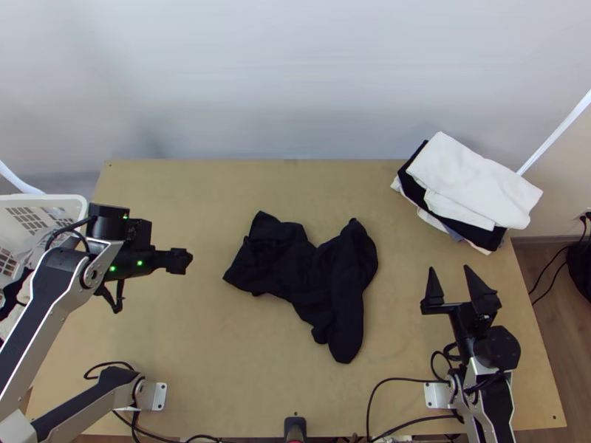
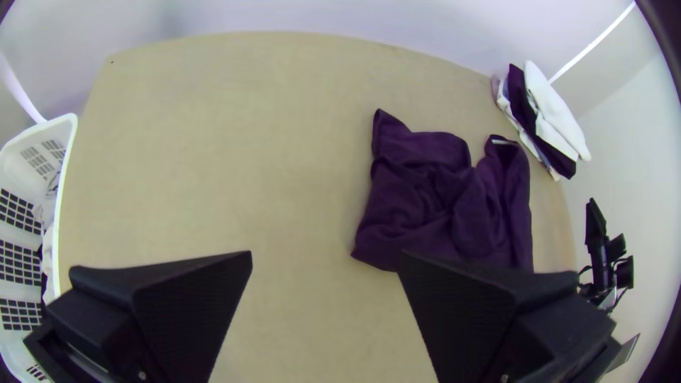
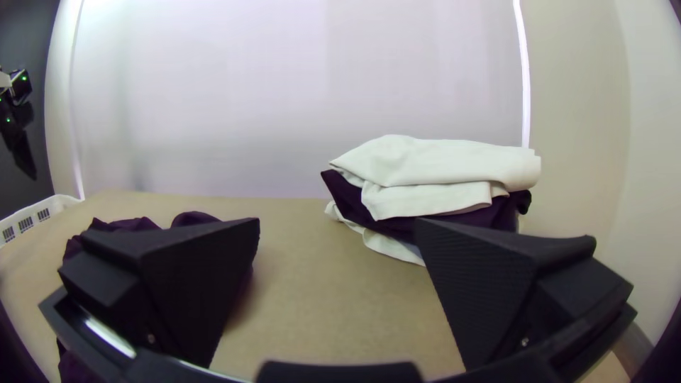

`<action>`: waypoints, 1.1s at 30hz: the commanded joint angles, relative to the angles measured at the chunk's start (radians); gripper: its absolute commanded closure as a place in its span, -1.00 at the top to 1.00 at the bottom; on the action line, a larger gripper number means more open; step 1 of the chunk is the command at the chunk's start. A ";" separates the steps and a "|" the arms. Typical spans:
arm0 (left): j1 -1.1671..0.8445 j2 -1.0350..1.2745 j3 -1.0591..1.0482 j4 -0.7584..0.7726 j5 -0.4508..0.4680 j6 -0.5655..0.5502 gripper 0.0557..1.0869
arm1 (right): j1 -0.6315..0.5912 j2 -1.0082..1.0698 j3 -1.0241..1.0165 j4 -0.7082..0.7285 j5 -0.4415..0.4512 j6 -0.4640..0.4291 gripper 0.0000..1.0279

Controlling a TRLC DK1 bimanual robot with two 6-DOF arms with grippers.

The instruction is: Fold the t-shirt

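A black t-shirt point(image 1: 295, 258) lies bunched and wrinkled mid-table, one part stretching toward the near edge; it looks dark purple in the left wrist view point(image 2: 440, 198). My left gripper point(image 1: 148, 262) is above the table's left part, apart from the shirt; in its wrist view the left gripper point(image 2: 326, 255) is open with nothing held. My right gripper point(image 1: 452, 272) stands open and empty at the right, also clear of the shirt. From its own wrist, the right gripper point(image 3: 338, 223) has its left finger covering part of the shirt point(image 3: 124, 225).
A stack of folded clothes point(image 1: 473, 184), white on top, sits at the far right corner. At the left edge stands a white basket point(image 1: 70, 201) with cloth inside. Cables point(image 1: 406, 380) run along the near edge. Bare tabletop point(image 1: 214, 340) lies around the shirt.
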 commanded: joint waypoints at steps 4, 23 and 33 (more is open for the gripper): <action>0.022 -0.044 -0.034 -0.008 0.018 -0.012 0.92 | 0.026 -0.004 0.006 -0.022 0.014 0.004 0.91; 0.028 -0.090 -0.073 0.087 0.062 -0.052 0.92 | 0.552 0.596 0.511 -0.276 0.012 0.178 0.90; 0.061 -0.104 -0.079 0.103 0.067 -0.045 0.92 | 0.604 0.965 0.648 -0.346 -0.029 0.330 0.91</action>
